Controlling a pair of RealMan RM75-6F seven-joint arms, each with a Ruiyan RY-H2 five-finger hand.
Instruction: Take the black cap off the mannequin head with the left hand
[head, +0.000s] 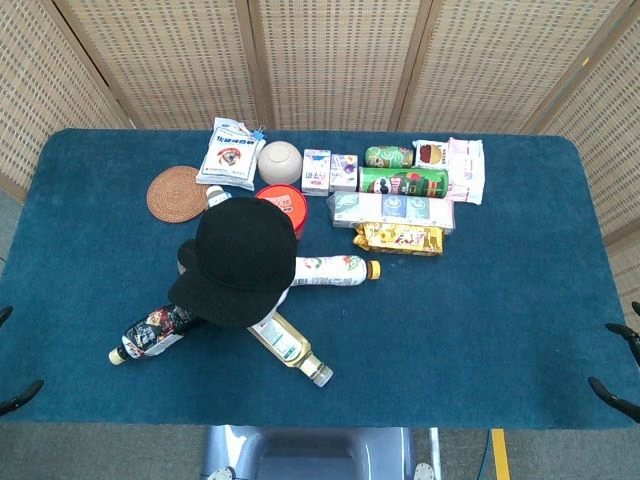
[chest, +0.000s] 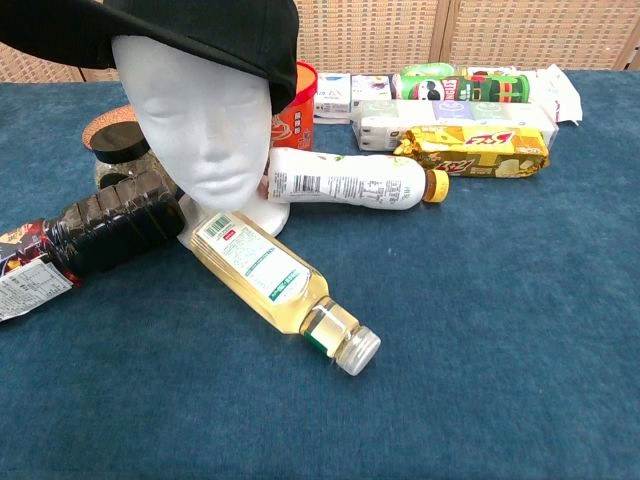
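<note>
The black cap (head: 245, 260) sits on the white mannequin head (chest: 205, 110), which stands upright at the centre-left of the blue table (head: 500, 320). In the chest view the cap (chest: 200, 30) covers the top of the head, its brim reaching out to the left. From above, the cap hides the head. Only dark fingertips of my left hand (head: 15, 395) show at the left edge, well left of the cap. My right hand (head: 615, 385) shows likewise at the right edge. Both hold nothing, fingers apart. Neither hand shows in the chest view.
Three bottles lie around the head's base: a dark drink bottle (chest: 90, 235), a yellow-liquid bottle (chest: 275, 280) and a white bottle (chest: 340, 180). Behind stand a red tub (head: 285, 205), a woven coaster (head: 175, 192), a white bowl (head: 280, 160), green cans (head: 405, 181) and snack packs (head: 398, 238).
</note>
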